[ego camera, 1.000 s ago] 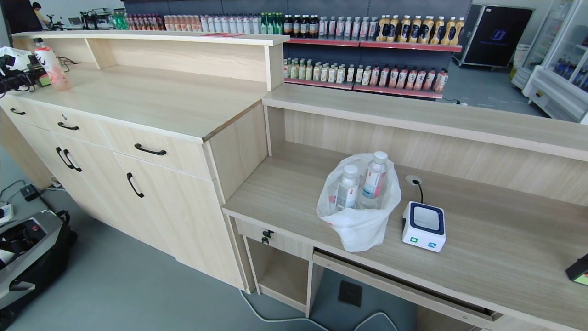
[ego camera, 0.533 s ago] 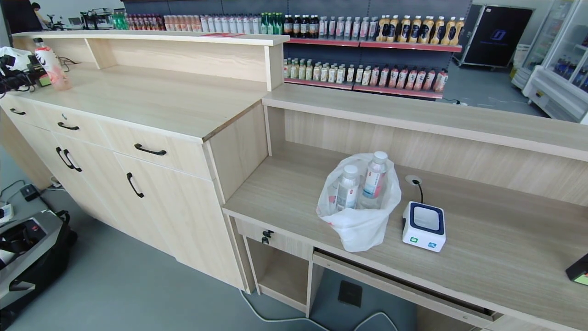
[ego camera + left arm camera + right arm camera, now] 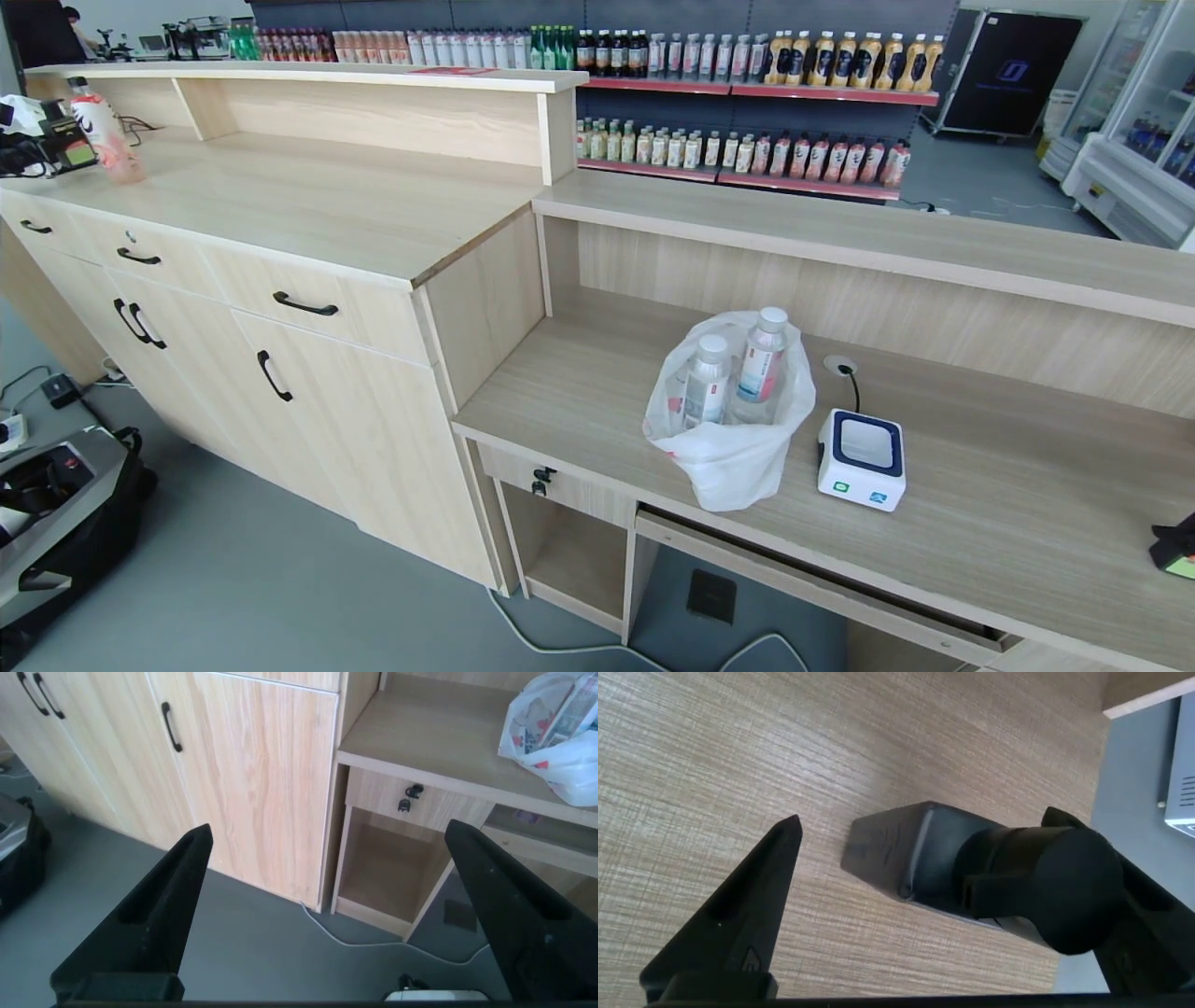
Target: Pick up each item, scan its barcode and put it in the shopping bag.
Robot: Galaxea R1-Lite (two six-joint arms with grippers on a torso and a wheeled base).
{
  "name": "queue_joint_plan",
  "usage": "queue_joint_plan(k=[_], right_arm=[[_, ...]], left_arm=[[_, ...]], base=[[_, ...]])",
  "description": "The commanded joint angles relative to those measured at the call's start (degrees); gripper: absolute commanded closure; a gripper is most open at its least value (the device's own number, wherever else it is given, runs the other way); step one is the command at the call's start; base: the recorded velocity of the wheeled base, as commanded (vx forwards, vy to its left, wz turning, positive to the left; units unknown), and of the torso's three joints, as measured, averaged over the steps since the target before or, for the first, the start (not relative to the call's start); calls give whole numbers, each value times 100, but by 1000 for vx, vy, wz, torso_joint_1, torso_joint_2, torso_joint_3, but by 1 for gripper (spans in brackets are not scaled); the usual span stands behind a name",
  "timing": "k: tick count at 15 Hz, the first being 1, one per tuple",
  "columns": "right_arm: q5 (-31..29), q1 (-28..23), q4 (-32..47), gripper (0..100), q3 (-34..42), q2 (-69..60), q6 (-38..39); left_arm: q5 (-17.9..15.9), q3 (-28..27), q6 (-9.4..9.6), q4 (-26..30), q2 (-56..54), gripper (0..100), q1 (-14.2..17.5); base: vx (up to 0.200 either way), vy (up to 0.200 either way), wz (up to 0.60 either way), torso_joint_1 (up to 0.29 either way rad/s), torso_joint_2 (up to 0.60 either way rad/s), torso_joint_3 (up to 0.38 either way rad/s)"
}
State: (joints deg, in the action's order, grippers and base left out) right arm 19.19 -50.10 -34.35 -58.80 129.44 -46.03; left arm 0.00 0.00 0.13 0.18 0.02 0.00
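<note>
A white shopping bag stands on the lower counter with two clear bottles upright inside it. Just to its right sits the white barcode scanner, its dark window facing up. A pink bottle stands on the high counter at the far left. My left gripper hangs open over the grey floor in front of the cabinet, with the bag farther off. My right gripper is open just above the wooden counter, its fingers on either side of a dark grey box with a black round part.
A black and white device with cables lies beside the pink bottle. A dark object sits at the counter's right edge. Cabinet doors and drawers fill the left. Shelves of drinks stand behind the counter.
The black and white device at the far left has shifted toward the pink bottle. The dark object at the right edge has changed outline slightly. Bag, bottles and scanner have not moved.
</note>
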Motion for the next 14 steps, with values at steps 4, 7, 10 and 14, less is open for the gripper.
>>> queue_joint_plan(k=[4, 7, 10, 14], right_arm=[[6, 88, -1, 0, -9, 90, -20], [15, 88, -1, 100, 52, 99, -37], [24, 88, -72, 100, 158, 117, -90], [15, 194, -757, 100, 615, -130, -327]], left_arm=[[0, 0, 4, -1, -2, 0, 0], [0, 0, 4, -1, -2, 0, 0], [0, 0, -5, -1, -2, 0, 0], [0, 0, -5, -1, -2, 0, 0]], base=[[0, 0, 0, 0, 0, 0], [0, 0, 0, 0, 0, 0], [0, 0, 0, 0, 0, 0], [0, 0, 0, 0, 0, 0]])
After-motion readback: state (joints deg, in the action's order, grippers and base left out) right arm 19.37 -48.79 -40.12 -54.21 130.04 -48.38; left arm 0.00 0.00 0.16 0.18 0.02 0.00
